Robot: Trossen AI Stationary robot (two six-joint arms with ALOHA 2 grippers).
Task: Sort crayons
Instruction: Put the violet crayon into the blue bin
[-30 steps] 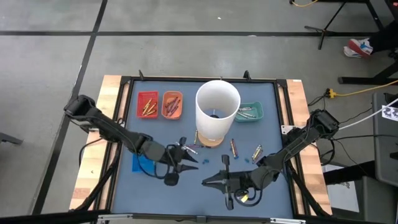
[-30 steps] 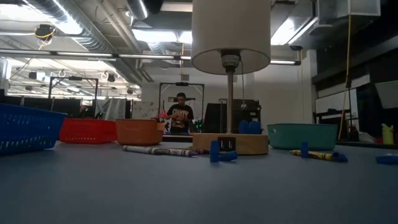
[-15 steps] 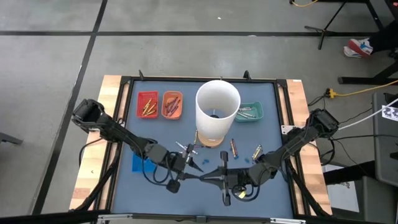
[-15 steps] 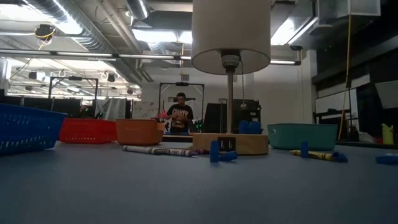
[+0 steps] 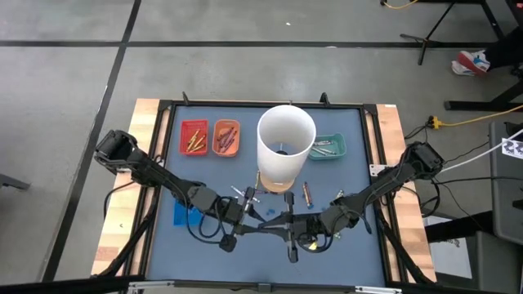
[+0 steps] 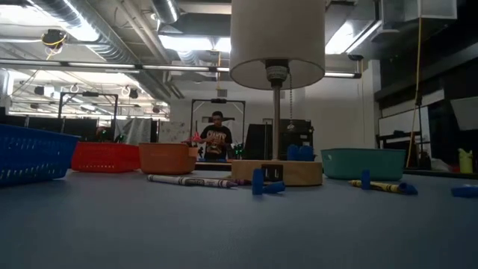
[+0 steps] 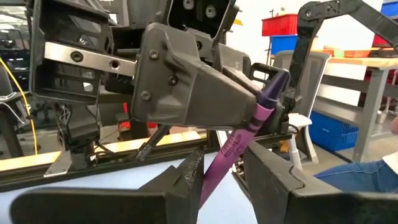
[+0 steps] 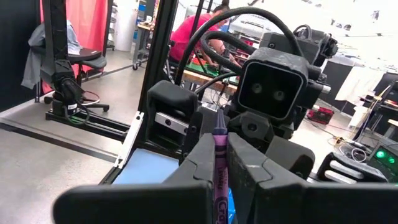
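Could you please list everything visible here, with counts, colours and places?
trays: four; red, orange and teal along the far edge, blue by the left arm
white cylinder: one, white, mid-table on a wooden base
sorted crayons: several, mixed colours, in the far trays
loose crayons: several, mixed, near the base
purple crayon: one, between both claws
people: at least two, one in a dark top, one in a red top, background
left claw: open around the purple crayon
right claw: shut on it
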